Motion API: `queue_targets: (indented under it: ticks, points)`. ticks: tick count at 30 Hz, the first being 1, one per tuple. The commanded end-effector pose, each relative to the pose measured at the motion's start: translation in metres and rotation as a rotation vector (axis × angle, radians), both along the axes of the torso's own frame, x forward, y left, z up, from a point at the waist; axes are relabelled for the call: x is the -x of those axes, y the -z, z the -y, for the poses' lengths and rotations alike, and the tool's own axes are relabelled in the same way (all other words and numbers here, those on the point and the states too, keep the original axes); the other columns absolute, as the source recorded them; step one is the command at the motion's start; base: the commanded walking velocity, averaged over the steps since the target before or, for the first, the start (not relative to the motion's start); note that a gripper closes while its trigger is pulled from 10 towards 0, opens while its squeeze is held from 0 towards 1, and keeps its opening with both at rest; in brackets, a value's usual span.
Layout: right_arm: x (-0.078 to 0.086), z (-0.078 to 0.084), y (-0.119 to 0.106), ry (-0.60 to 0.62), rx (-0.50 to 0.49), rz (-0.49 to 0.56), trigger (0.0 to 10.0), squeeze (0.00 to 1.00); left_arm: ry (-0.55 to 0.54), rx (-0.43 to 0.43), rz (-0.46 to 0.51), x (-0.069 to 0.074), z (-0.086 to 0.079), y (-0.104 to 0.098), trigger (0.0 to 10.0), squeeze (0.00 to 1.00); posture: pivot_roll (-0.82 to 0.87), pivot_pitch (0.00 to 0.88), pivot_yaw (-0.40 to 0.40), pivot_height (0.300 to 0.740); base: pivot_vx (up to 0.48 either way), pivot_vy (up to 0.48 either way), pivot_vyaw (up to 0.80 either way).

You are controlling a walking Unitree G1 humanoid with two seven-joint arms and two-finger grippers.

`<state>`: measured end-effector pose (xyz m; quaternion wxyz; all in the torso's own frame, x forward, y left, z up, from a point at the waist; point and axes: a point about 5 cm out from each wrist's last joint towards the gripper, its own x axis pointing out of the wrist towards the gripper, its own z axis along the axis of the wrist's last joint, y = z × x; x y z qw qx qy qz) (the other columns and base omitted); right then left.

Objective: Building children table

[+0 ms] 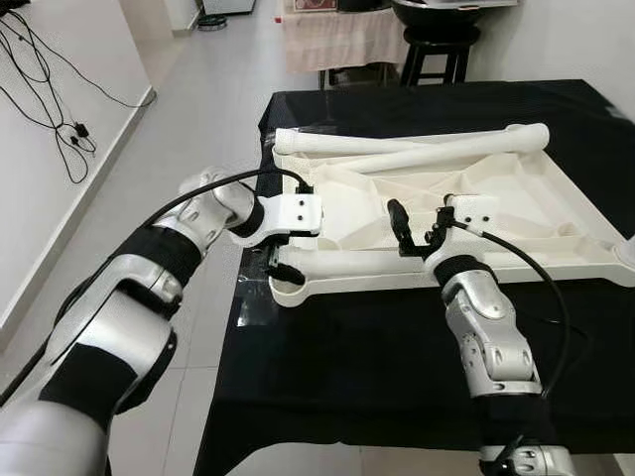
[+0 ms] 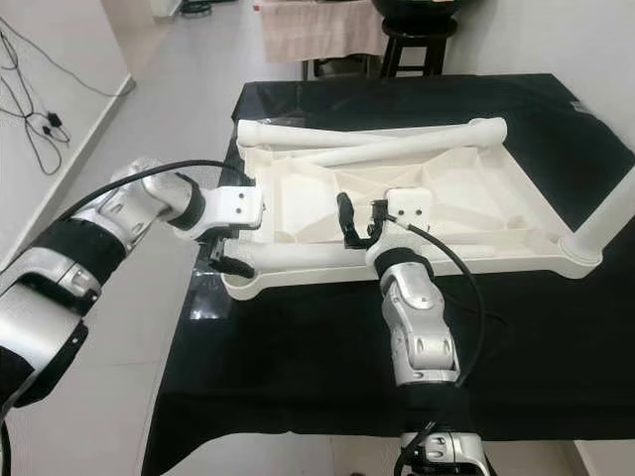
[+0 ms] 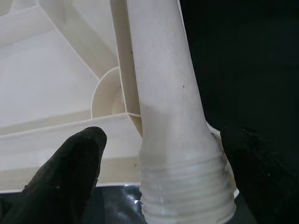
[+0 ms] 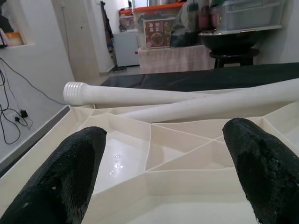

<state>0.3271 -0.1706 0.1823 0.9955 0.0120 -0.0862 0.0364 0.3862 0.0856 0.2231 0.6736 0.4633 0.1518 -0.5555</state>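
The white plastic children's tabletop (image 2: pixel 496 198) lies upside down on the black table (image 1: pixel 397 347). One white leg (image 2: pixel 298 256) lies along its near rim, threaded end at the near-left corner. My left gripper (image 1: pixel 283 268) is at that corner, open, its fingers (image 3: pixel 70 172) on either side of the threaded end (image 3: pixel 187 186), with a gap on one side. My right gripper (image 1: pixel 417 233) hovers open over the ribbed underside near the front rim, holding nothing. Two more legs (image 1: pixel 397 149) lie crossed along the far side. Another leg (image 2: pixel 605 223) stands upright in the near-right corner.
The black table's left edge (image 1: pixel 243 297) runs under my left forearm, with grey tiled floor beyond. A black stool (image 1: pixel 437 50) and a cloth-covered stand (image 1: pixel 337 40) are behind the table. Black cables (image 1: pixel 60 129) hang on the left wall.
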Motion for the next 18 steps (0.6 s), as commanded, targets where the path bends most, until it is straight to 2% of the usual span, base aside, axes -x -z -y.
queue_targets:
  ticks: [1, 2, 4, 8, 12, 18]
  points:
    - [0.004, -0.002, 0.003, -0.001, -0.001, -0.010, 10.0, 0.00, 0.006, 0.000, 0.001, -0.001, 0.004, -0.003, 10.0, 0.00, -0.06, 0.112, 0.079, 0.740, 0.000, 0.000, 0.00]
    - [0.007, -0.002, 0.003, 0.002, -0.004, -0.014, 10.0, 0.00, 0.018, -0.003, 0.011, -0.002, 0.011, -0.007, 10.0, 0.00, -0.06, 0.124, 0.086, 0.740, 0.000, 0.000, 0.00]
    - [0.007, -0.002, 0.003, 0.002, -0.004, -0.014, 10.0, 0.00, 0.018, -0.003, 0.011, -0.002, 0.011, -0.007, 10.0, 0.00, -0.06, 0.124, 0.086, 0.740, 0.000, 0.000, 0.00]
    - [0.014, -0.003, 0.005, 0.011, -0.014, -0.022, 10.0, 0.00, 0.054, -0.048, 0.025, -0.002, 0.023, -0.010, 10.0, 0.00, -0.06, 0.173, 0.106, 0.740, 0.000, 0.000, 0.00]
    - [0.019, -0.004, 0.006, 0.018, -0.023, -0.029, 10.0, 0.00, 0.074, -0.096, 0.030, -0.001, 0.028, -0.008, 10.0, 0.00, -0.06, 0.191, 0.119, 0.740, 0.000, 0.000, 0.00]
    - [0.022, -0.004, 0.007, 0.023, -0.026, -0.034, 10.0, 0.00, 0.079, -0.112, 0.026, -0.001, 0.029, -0.007, 10.0, 0.00, -0.06, 0.206, 0.130, 0.740, 0.000, 0.000, 0.00]
